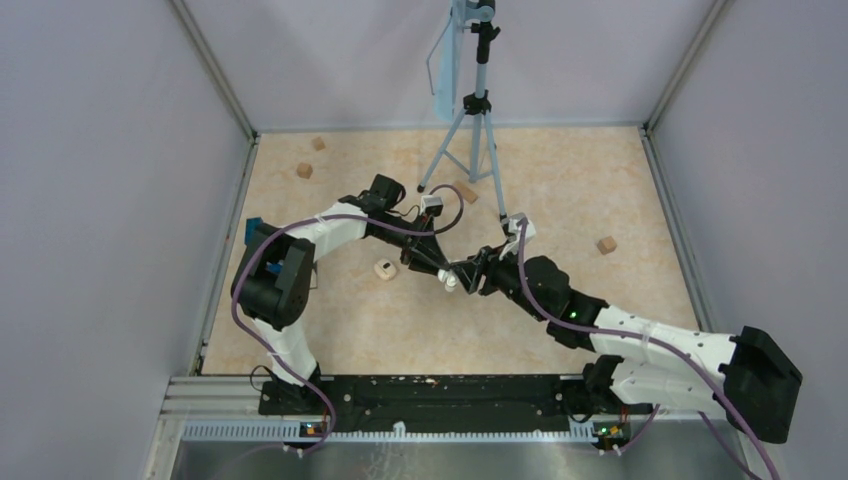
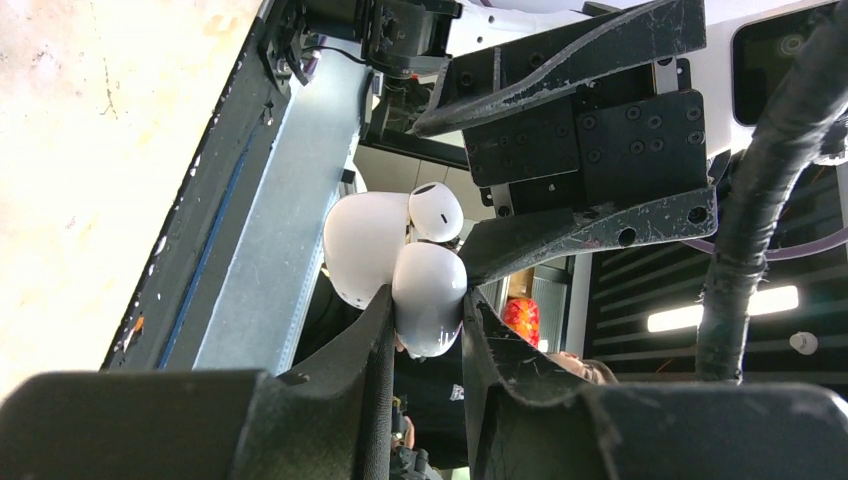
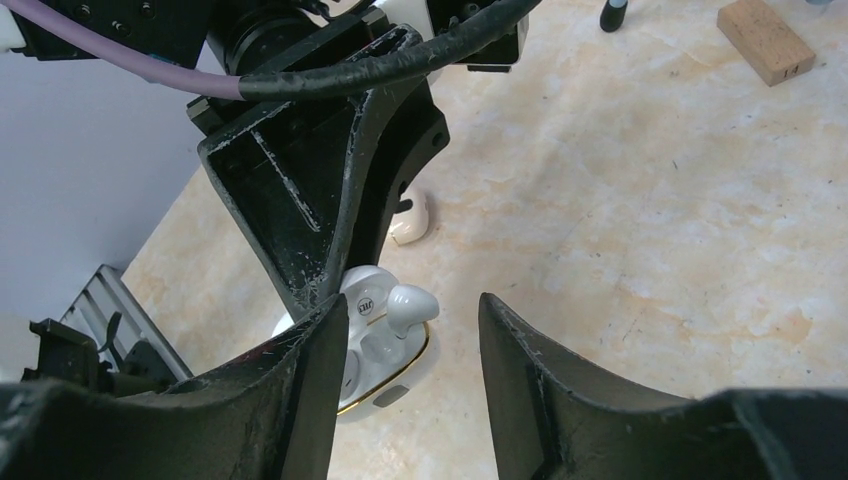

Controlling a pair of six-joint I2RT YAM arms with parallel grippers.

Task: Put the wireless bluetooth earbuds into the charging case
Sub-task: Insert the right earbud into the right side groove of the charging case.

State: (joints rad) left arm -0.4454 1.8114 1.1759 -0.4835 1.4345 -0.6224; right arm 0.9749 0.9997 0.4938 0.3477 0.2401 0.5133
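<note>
A white charging case (image 2: pixel 430 290) is held open above the table with its lid (image 2: pixel 362 245) swung back. My left gripper (image 2: pixel 428 305) is shut on the case body. One white earbud (image 2: pixel 437 210) sticks up out of the case, partly seated in a pocket; it also shows in the right wrist view (image 3: pixel 408 305) above the gold-rimmed case (image 3: pixel 395 365). My right gripper (image 3: pixel 412 330) is open, its fingers either side of the earbud without touching it. In the top view both grippers, left (image 1: pixel 445 272) and right (image 1: pixel 468 272), meet over the case (image 1: pixel 452 284).
A second small white rounded object (image 1: pixel 384 269) lies on the table left of the grippers, also in the right wrist view (image 3: pixel 410 220). Tan wooden blocks (image 1: pixel 304 170) (image 1: pixel 606 244) (image 3: pixel 765 38) are scattered about. A tripod (image 1: pixel 470 130) stands at the back.
</note>
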